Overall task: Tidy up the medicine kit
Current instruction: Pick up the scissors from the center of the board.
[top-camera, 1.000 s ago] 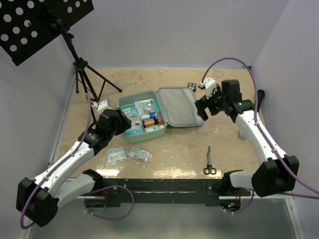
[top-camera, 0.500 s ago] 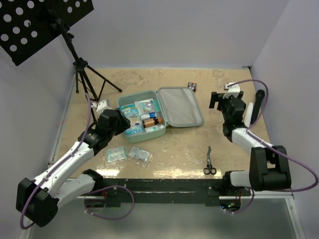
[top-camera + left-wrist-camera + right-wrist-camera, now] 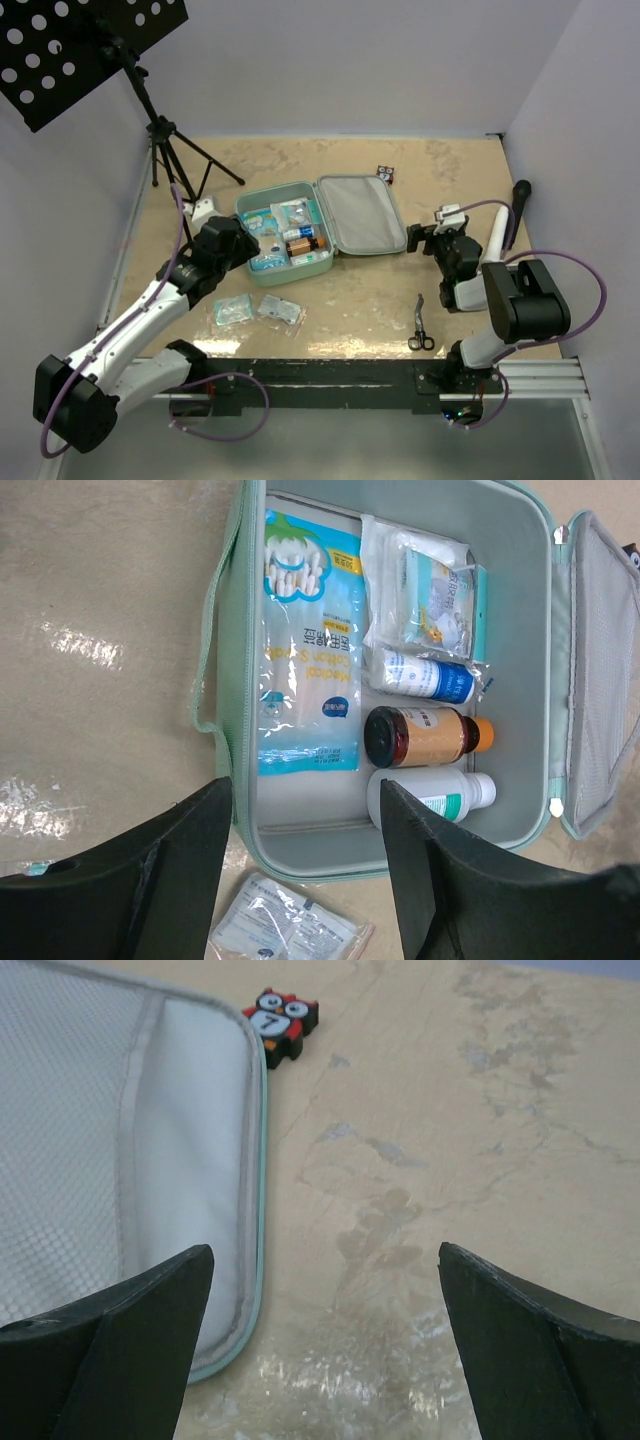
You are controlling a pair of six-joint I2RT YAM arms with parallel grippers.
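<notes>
- Medicine kit (image 3: pixel 100 1140) lid fills the left of the frame: pale grey mesh lining, mint-green rim curving down its right edge.
- Owl figure (image 3: pixel 278 1023), red and black with a white disc marked 7, sits top centre, just beside the lid's corner; contact unclear.
- Table (image 3: pixel 480 1140): beige, mottled, with glare at bottom centre.
- Right gripper (image 3: pixel 325 1260): dark fingers at lower left and lower right, spread wide, nothing between them.

Packet (image 3: pixel 288 927) beside the medicine kit (image 3: pixel 515 680), partly beyond the left wrist view's bottom edge.

Mint-green medicine kit (image 3: pixel 360 215) (pale grey mesh lining (image 3: pixel 70 1160))
</notes>
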